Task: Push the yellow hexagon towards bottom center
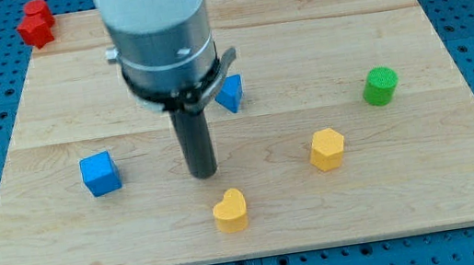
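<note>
One yellow hexagon [327, 149] sits right of centre on the wooden tabletop [465, 165], apart from everything. My tip [204, 173] rests well to its left, just behind a yellow heart [229, 211]; being a plain rod, this tool has nothing to open or close. Farther out lie two blue blocks [100, 173] [231, 93], a green cylinder [380, 85] and a red block [36, 22].

Yellow hexagon [327, 149] — lying flat, right of centre on the board.
</note>
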You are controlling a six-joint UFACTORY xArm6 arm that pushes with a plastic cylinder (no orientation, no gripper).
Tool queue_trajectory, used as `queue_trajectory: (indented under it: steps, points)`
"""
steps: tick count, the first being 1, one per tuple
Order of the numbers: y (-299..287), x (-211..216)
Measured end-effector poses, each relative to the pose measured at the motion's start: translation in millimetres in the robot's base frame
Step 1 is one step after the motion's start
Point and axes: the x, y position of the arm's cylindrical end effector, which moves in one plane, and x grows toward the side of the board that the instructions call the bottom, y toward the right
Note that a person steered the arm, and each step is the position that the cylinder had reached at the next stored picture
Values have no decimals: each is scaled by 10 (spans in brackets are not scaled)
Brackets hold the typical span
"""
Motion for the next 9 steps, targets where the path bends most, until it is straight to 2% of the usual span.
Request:
queue_trajectory:
  steps: [1, 2, 3, 7, 9]
  points:
    - [366, -360]
    - [952, -525]
    - [1376, -473]
    - [1407, 362]
    - [1326, 578]
